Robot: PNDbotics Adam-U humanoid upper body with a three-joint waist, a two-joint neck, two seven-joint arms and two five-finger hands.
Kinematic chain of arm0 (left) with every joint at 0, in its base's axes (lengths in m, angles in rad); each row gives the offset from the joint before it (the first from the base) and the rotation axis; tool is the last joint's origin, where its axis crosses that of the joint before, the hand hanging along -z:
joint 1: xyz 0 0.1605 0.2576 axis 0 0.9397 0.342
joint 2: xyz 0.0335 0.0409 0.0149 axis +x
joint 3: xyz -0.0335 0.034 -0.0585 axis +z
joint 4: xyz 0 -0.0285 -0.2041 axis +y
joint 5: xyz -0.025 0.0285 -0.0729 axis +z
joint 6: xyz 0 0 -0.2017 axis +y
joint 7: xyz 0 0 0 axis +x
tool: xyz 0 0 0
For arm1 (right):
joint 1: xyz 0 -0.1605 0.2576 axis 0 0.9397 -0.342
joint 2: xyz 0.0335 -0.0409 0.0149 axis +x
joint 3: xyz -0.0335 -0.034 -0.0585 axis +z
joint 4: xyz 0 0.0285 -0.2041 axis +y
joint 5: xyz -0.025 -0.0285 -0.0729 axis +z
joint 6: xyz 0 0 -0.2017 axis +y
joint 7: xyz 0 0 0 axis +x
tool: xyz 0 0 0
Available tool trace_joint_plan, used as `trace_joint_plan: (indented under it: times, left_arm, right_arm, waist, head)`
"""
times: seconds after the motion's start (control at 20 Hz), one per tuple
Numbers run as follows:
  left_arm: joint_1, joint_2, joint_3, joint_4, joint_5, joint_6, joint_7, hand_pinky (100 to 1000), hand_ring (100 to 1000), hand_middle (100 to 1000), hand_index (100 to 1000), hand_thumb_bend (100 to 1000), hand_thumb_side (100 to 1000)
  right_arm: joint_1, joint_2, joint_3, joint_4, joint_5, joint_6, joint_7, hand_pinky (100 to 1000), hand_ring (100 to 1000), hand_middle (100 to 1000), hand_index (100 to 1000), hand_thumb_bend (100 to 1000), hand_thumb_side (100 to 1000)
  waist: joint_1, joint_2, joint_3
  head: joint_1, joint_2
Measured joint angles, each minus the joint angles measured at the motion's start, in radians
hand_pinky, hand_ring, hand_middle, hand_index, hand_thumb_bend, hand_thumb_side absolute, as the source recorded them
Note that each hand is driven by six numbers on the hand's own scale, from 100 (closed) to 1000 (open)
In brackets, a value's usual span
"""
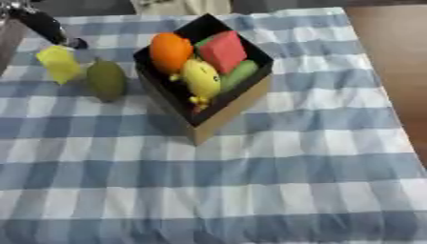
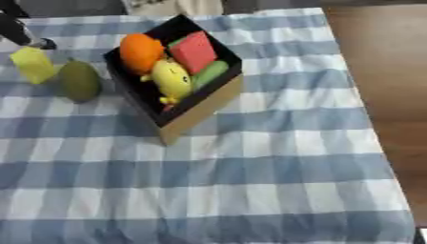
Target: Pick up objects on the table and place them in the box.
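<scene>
Surface: a table covered by a blue-and-white checked cloth (image 1: 275, 190), lightly creased, filling most of both views.
Room: a strip of brown wooden tabletop (image 1: 392, 62) runs down the 3 o'clock side; a pale object (image 1: 183, 5) sits at the far edge, at 12 o'clock, too blurred to identify.
Box: an open cardboard box (image 1: 229, 112), black inside and tan outside, stands upright just above the centre of the cloth, one corner pointing toward the camera.
Box contents: an orange round fruit (image 1: 170, 50) at the 10 o'clock side, a red wedge-shaped piece (image 1: 223, 51) at 1 o'clock, a green piece (image 1: 242, 72) under the red one, and a yellow toy figure (image 1: 202, 78) in the middle.
Objects outside the box: a green oval fruit (image 1: 106, 80) lies on the cloth at 9 o'clock of the box, near it but apart; a yellow piece (image 1: 60, 63) sits just beyond it at 9 o'clock, tilted.
Left hand: the left hand (image 1: 50, 29) enters from the 11 o'clock corner as a dark shape whose tip meets the top of the yellow piece; grasping or released cannot be told.
Right hand: absent from both views.
Obstructions: the green oval fruit lies between the yellow piece and the box.
</scene>
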Motion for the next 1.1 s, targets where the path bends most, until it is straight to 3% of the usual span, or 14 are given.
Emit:
trace_joint_plan:
  times: [0.6, 1.1]
  left_arm:
    - [0.000, 0.014, 0.023, 0.147, -0.023, 0.052, 0.002, 977, 981, 834, 911, 681, 378]
    - [0.002, 0.014, 0.045, 0.194, -0.041, 0.110, 0.028, 981, 984, 837, 916, 651, 389]
  right_arm:
    - [-0.001, 0.000, 0.000, 0.000, 0.008, 0.006, 0.006, 1000, 1000, 350, 998, 100, 472]
    - [-0.002, 0.002, 0.000, 0.000, 0.017, 0.008, 0.008, 1000, 1000, 343, 996, 100, 470]
  waist:
    - [0.000, 0.000, 0.000]
    - [0.000, 0.000, -0.002]
  head:
    - [0.002, 0.000]
    - [0.003, 0.000]
